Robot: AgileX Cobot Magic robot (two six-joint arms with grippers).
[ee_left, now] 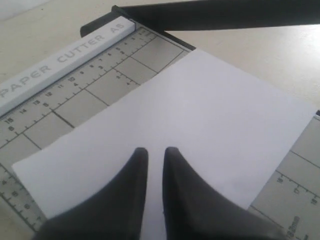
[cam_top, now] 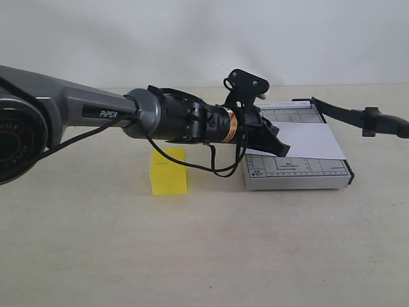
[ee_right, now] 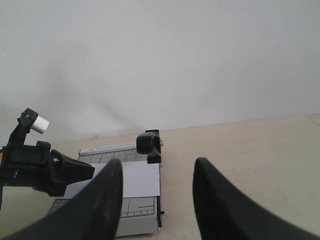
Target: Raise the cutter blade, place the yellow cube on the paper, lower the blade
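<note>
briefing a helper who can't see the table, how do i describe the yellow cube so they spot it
Find the grey paper cutter on the beige table, with a white sheet on it. Just off its left end in the exterior view, below the long grey arm, stands the yellow cube. It is the only bright yellow thing; its neighbours are grey, black or white.

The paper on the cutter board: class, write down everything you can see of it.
The paper is a plain white, blank rectangular sheet, thin and uncreased. It lies flat on the grey gridded board, with strips of grid visible in front of and behind it. Nothing rests on it. The left gripper, slightly open, hovers over one edge; whether it touches the sheet cannot be told.
</note>
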